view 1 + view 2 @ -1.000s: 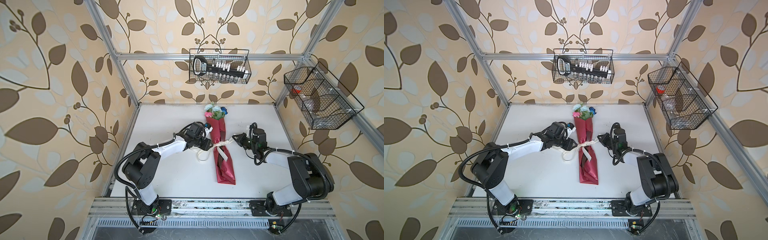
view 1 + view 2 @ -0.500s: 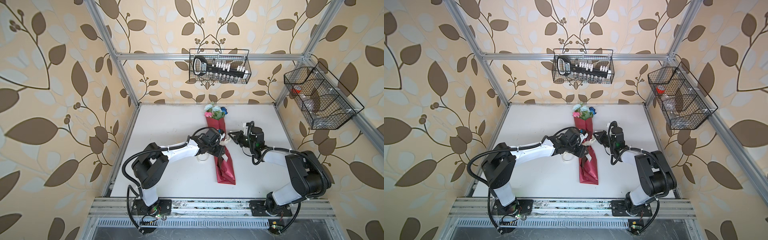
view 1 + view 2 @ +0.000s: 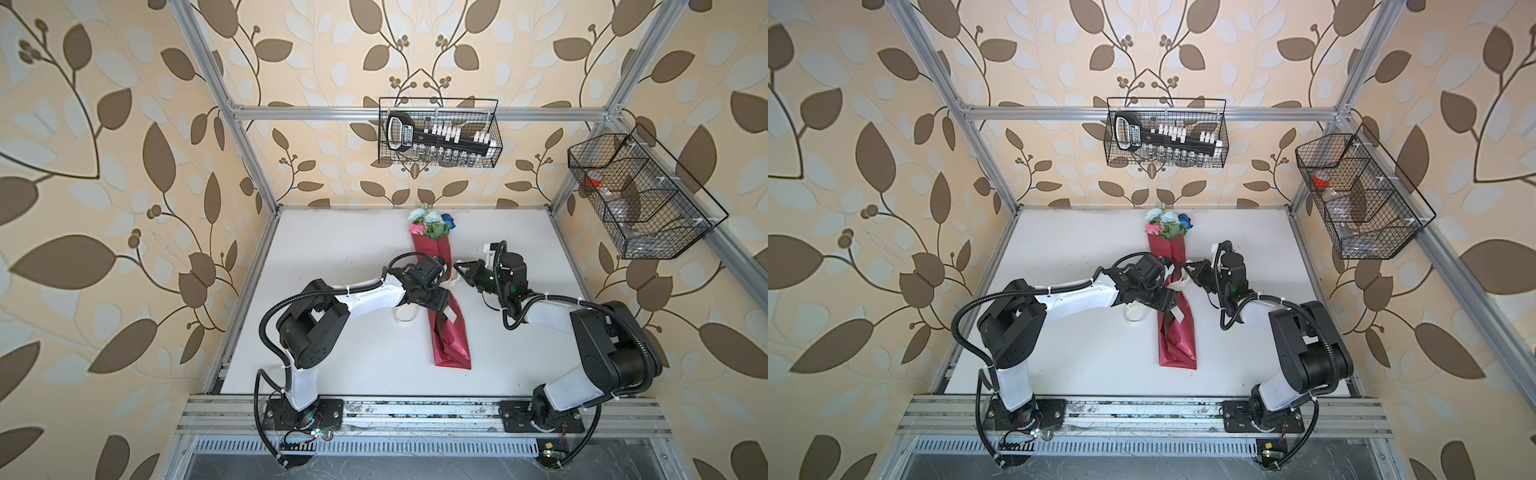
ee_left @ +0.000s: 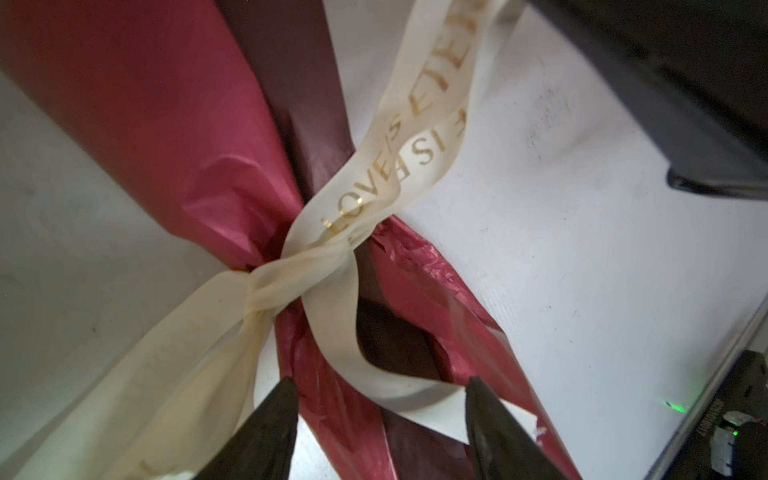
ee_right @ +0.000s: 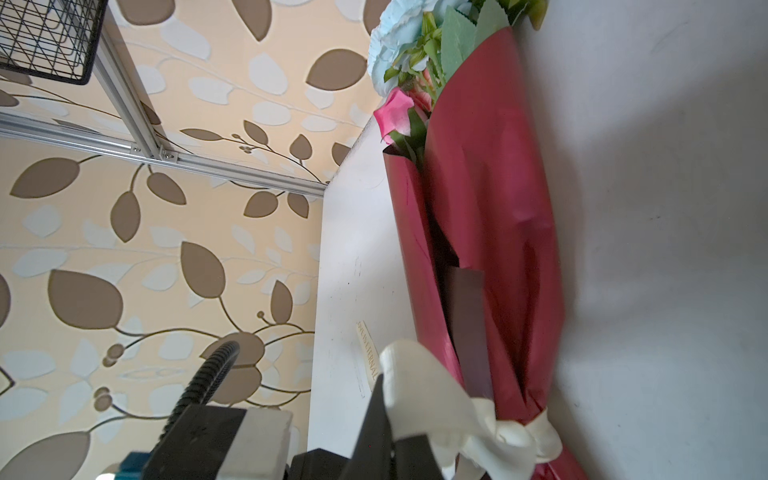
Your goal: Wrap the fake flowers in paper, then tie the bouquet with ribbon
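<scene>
The bouquet of fake flowers [image 3: 430, 222] [image 3: 1167, 222] lies on the white table in a shiny red wrap [image 3: 451, 340] [image 5: 494, 216], blooms toward the back wall. A cream printed ribbon [image 4: 291, 282] [image 5: 419, 382] is knotted round the wrap's middle. My left gripper [image 3: 441, 308] [image 3: 1168, 305] [image 4: 379, 382] hovers over the wrap just below the knot. It is open, and a loose ribbon end lies between its spread fingers. My right gripper [image 3: 458, 266] [image 3: 1190, 266] [image 5: 390, 419] sits just right of the knot, shut on a ribbon tail.
A wire basket [image 3: 438, 139] holding a black tool hangs on the back wall. A second wire basket [image 3: 640, 199] hangs on the right wall. Aluminium frame posts [image 3: 249, 145] stand at the table's corners. A slack ribbon loop [image 3: 405, 318] lies left of the wrap.
My left gripper has swung from the left of the bouquet to over the wrap, and its jaws have spread wider. My right gripper has moved in toward the bouquet, staying shut on the ribbon.
</scene>
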